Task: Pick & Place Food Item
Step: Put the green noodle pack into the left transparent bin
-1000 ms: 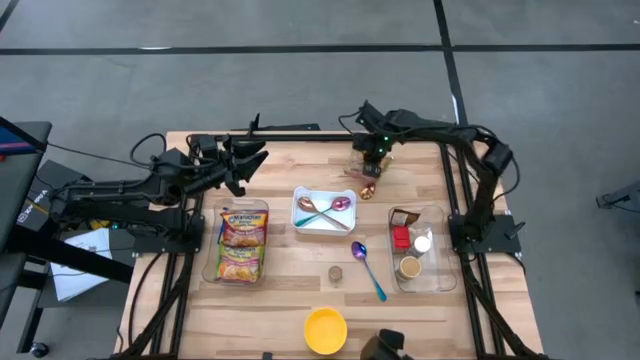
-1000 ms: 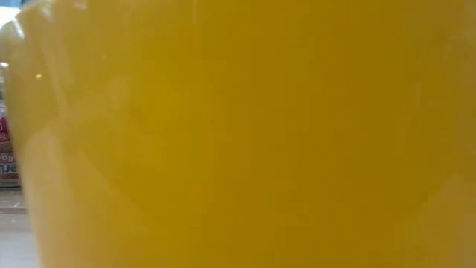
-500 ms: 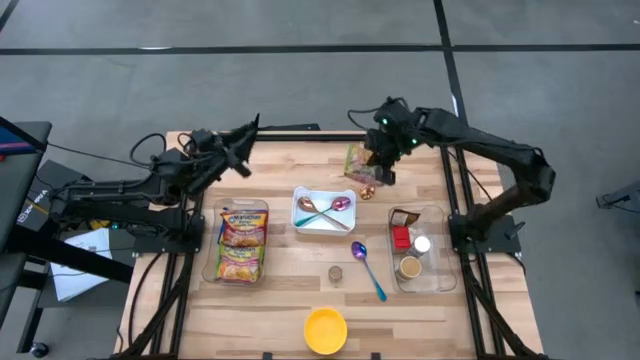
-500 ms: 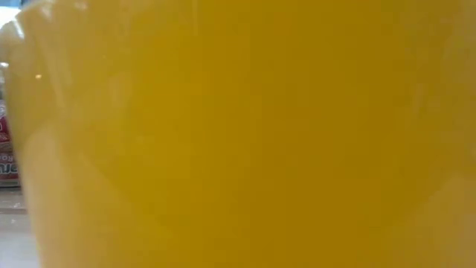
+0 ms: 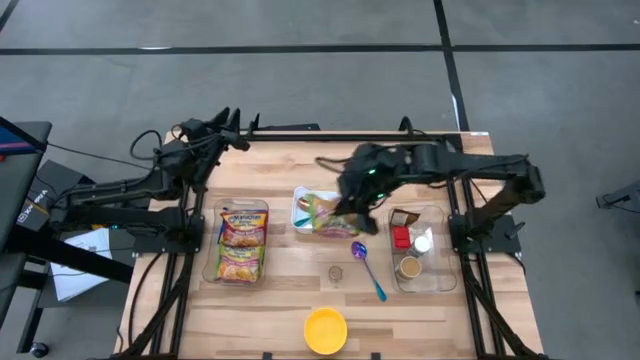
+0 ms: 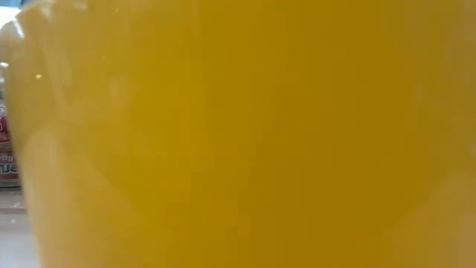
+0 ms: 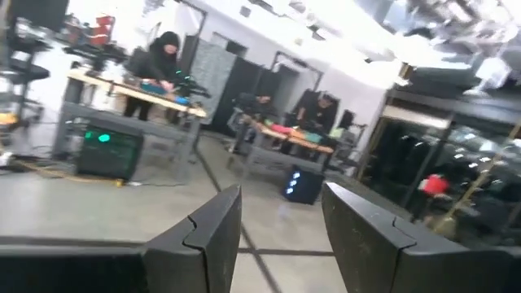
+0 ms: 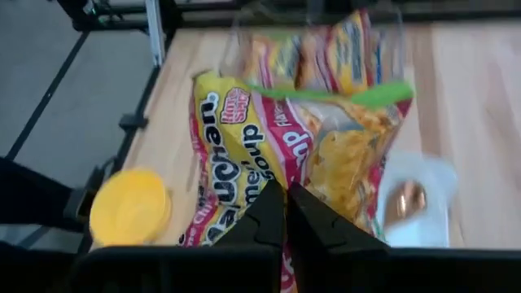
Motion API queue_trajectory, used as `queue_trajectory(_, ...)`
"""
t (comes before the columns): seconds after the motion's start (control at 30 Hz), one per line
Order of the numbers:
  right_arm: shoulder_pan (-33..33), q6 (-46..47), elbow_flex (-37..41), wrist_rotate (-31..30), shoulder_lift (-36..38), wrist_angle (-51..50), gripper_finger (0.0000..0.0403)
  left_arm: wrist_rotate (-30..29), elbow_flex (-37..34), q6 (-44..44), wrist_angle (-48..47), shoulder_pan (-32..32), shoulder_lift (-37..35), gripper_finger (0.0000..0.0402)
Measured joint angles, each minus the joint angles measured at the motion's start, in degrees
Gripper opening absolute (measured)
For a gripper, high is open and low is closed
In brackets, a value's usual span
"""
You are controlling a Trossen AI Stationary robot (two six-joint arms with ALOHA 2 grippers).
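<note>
Above the white tray point(image 5: 301, 203), right gripper point(image 5: 345, 210) clamped on soup packet point(image 8: 269, 155); left gripper point(image 7: 277, 228) parted, empty, at table edge point(image 5: 300, 133).

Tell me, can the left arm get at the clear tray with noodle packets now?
Probably yes. The left gripper is raised at the table's back left, open and empty, and the clear tray lies on its side of the table with nothing over it; the right gripper is busy over the white dish.
</note>
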State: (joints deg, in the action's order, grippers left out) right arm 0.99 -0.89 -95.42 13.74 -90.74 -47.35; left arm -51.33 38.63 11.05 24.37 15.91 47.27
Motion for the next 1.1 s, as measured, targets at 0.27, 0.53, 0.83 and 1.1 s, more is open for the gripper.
queue_trajectory(0.27, -3.1, -1.0, -24.4, 1.2, -18.9, -5.5, 0.0000, -10.0, 0.0, -2.0, -6.0, 1.9, 0.3, 0.0167)
queue_trajectory(0.53, -4.7, 1.2, -35.5, 5.6, -28.9, -5.9, 0.0000, -24.9, 0.0, -2.3, -23.0, 1.9, 0.4, 0.0167)
queue_trajectory(0.83, -6.0, 2.4, -37.6, 8.8, -34.2, 1.7, 0.0000, -20.6, -2.2, -1.3, -31.4, 2.8, 0.7, 0.0167)
queue_trajectory(1.1, -6.2, 3.3, -39.1, 8.9, -39.9, 8.8, 0.0000, -18.4, -5.6, 4.7, -31.1, 4.0, 0.9, 0.0167)
